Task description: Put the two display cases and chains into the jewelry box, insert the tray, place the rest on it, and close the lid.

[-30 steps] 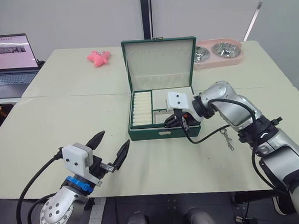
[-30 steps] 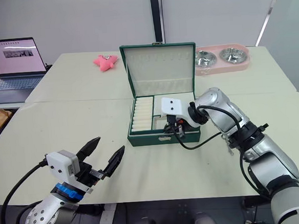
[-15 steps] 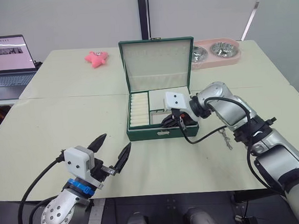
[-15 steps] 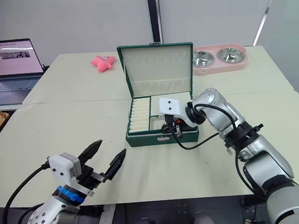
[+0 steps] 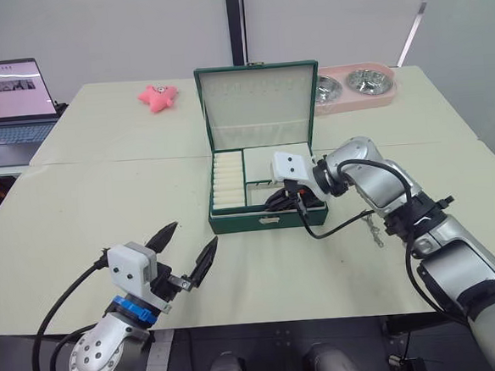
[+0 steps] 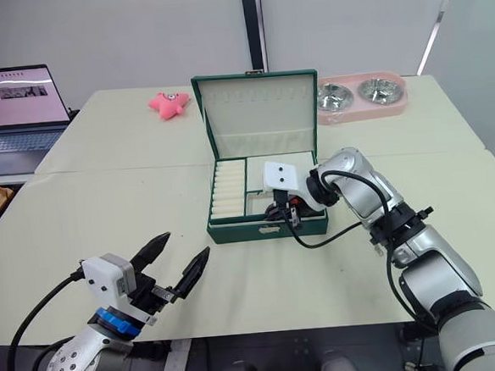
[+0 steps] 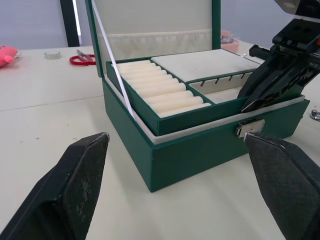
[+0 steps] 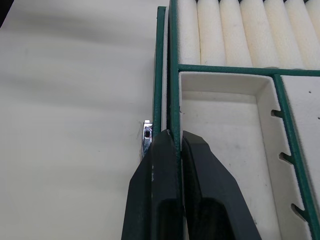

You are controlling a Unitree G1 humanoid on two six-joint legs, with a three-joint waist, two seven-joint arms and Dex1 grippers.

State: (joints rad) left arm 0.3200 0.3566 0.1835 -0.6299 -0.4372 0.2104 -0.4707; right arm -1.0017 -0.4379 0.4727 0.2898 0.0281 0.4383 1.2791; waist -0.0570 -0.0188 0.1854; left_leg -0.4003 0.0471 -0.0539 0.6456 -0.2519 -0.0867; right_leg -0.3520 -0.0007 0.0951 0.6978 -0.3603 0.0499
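Note:
The jewelry box [image 5: 263, 221] stands open mid-table, its lid [image 5: 259, 108] upright. The tray [image 7: 200, 112] with its ribbed ring rolls lies inside the box, its green rim showing just above the box's wall. My right gripper [image 5: 281, 202] is shut on the tray's front rim [image 8: 173, 75], close to the metal clasp [image 8: 146, 137]. My left gripper [image 5: 188, 239] hangs open over the table's front left, well short of the box and holding nothing. One silver chain [image 5: 373, 228] lies on the table to the right of the box. The display cases are out of view.
A pink double bowl dish [image 5: 355, 89] sits at the back right, a pink star toy [image 5: 158, 95] at the back left. A laptop [image 5: 7, 92] stands on the far left table. Red scissors [image 7: 82, 59] lie behind the box.
The whole picture has shifted a little. My right gripper stays shut at the tray's front rim, and my left gripper has kept its place and stays open.

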